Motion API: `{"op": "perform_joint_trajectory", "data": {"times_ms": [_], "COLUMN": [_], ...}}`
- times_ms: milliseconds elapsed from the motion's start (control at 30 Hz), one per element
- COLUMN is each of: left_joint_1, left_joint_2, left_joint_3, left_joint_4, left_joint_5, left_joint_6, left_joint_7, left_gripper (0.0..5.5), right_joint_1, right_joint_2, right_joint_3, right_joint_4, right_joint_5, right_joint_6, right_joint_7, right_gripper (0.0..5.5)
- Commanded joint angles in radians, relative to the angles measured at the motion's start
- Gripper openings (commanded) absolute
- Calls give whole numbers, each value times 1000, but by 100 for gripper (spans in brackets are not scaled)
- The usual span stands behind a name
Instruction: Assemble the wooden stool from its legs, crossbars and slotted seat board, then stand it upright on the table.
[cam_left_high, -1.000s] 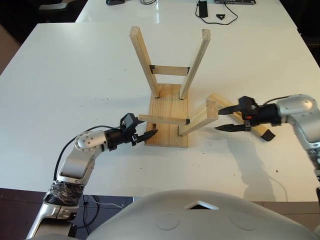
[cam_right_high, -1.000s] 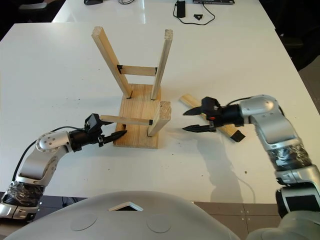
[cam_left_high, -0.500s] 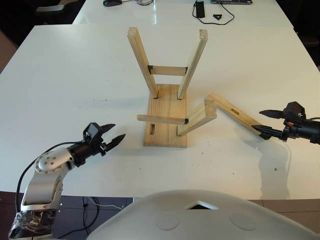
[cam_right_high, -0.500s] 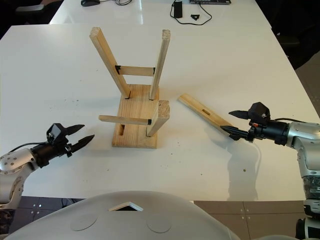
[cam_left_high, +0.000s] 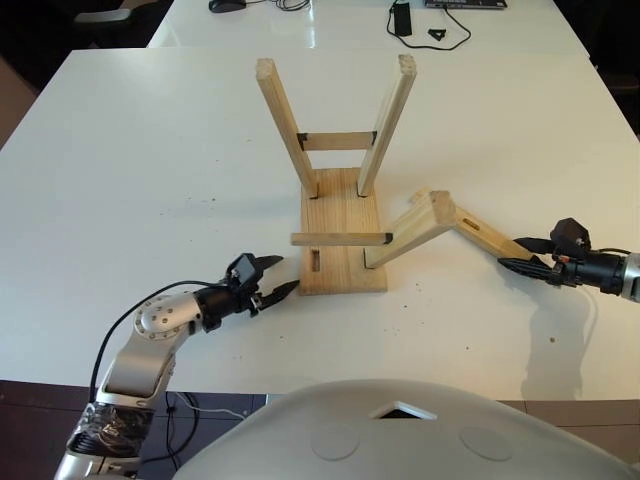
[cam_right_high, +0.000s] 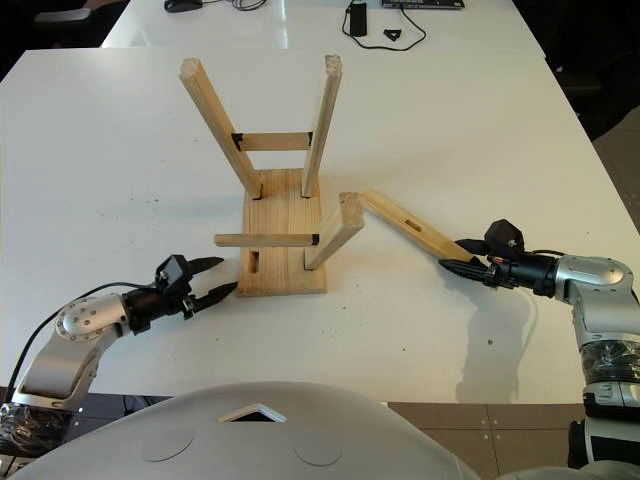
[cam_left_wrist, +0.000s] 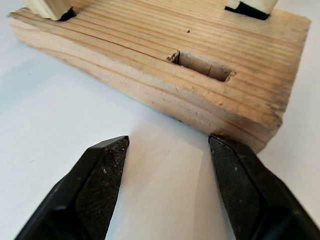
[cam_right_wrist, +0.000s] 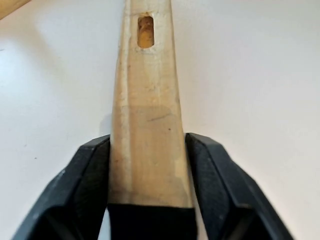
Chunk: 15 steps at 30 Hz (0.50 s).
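While the left gripper (cam_left_high: 286, 272) is hanging open and empty by the seat board (cam_left_high: 350, 272), the right gripper (cam_left_high: 512, 253) is clasping the loose leg (cam_left_high: 480, 228) endwise, length pointing boardward.

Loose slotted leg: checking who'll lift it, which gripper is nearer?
Right. The right gripper clasps the loose leg's outer end; the left gripper sits open at the seat board's near corner.

Pale seat board (cam_left_high: 340, 270) flat, two legs (cam_left_high: 285, 125) upright in far slots, crossbar (cam_left_high: 338, 141) between. Near-right corner, third leg (cam_left_high: 415, 228) leaning, second crossbar (cam_left_high: 338, 239) jutting left. Off right, loose slotted leg (cam_left_high: 480, 232) lying flat, end in right gripper (cam_left_high: 508, 252).
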Motion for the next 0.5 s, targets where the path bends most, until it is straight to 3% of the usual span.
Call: {"op": "perform_joint_trajectory", "data": {"times_ms": [33,133,267,400,500], "left_joint_1": [8,31,11,-106,-235], "left_joint_2": [4,30,61,82,103], "left_joint_3": [6,72,244,403,450], "left_joint_4": [-22,-17,-23,-114,-263], "left_joint_5": [-23,-47,-148,-335,-518], "left_joint_6": [33,30,62,191,296], "left_joint_7": [1,-3,3,59,121], "left_gripper": [298,298,298,298,298], "right_joint_1": [-8,-6,-20,-58,-110], "right_joint_2": [6,10,27,45,48], "right_joint_3": [-16,-45,-148,-287,-365], "right_joint_4": [-1,-29,-124,-321,-511], "right_joint_5": [3,45,187,426,643], "right_joint_6": [-1,23,126,302,437], "right_joint_7": [2,13,12,-20,-64], "right_gripper": [206,206,206,206,206]}}
